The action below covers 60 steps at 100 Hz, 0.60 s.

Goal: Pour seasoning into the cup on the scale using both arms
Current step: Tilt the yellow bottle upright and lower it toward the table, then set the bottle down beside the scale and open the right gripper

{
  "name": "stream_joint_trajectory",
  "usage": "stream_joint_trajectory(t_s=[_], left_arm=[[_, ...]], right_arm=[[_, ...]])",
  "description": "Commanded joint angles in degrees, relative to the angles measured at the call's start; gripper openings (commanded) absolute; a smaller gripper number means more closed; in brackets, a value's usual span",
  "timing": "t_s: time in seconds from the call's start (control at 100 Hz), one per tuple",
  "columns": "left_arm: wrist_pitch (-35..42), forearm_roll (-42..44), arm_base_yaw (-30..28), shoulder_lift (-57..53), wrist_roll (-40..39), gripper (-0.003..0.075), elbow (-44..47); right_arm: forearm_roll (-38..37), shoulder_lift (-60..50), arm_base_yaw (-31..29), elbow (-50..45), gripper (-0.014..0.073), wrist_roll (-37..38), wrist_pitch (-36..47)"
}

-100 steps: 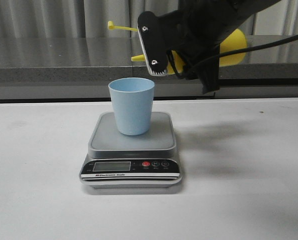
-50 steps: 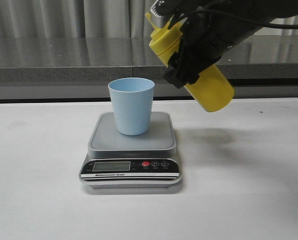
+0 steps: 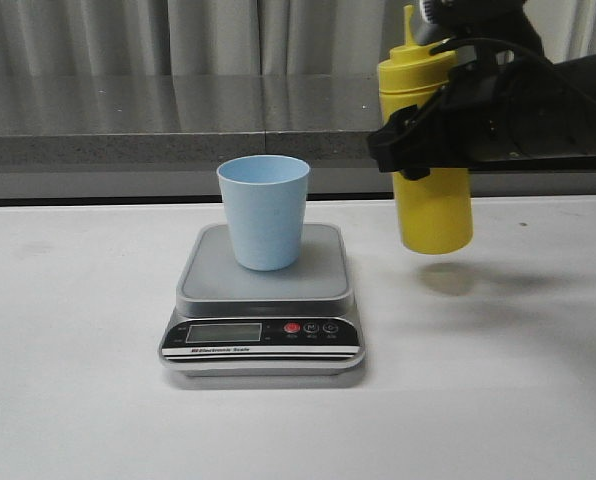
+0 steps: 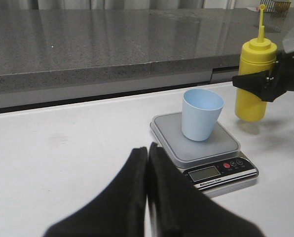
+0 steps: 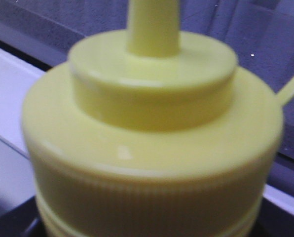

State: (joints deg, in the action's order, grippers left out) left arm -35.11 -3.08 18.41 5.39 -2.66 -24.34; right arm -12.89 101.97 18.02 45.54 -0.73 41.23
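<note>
I see the scale at frame centre, carrying the cup; my right gripper clamps the seasoning mid-body at upper right, just off the table, upright, nozzle up; it is probably a soft, squeezable wall, so I grip gently; my left gripper is pinched closed, empty.

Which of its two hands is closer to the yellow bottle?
The right. The right gripper is clamped around the bottle, holding it upright above the table. The left gripper is shut and empty, well away, beyond the scale.
</note>
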Motion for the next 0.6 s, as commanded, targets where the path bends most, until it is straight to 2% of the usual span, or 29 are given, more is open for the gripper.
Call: stream_joint_trajectory(t_s=[0.0,0.44,0.59], left_arm=[[4.52,-0.12,-0.15,0.58,-0.54,-0.002,-1.32],[4.52,-0.12,-0.15,0.58,-0.54,-0.002,-1.32],[4.52,-0.12,-0.15,0.58,-0.54,-0.002,-1.32]], right_arm=[[1.79,-1.75,-1.49,-0.51,-0.006,1.88,11.02],[2.0,6.59,-2.35,-0.94,-0.0057,4.02,23.67],[2.0,8.01,-2.35,-0.94,-0.0056,4.07,24.56]])
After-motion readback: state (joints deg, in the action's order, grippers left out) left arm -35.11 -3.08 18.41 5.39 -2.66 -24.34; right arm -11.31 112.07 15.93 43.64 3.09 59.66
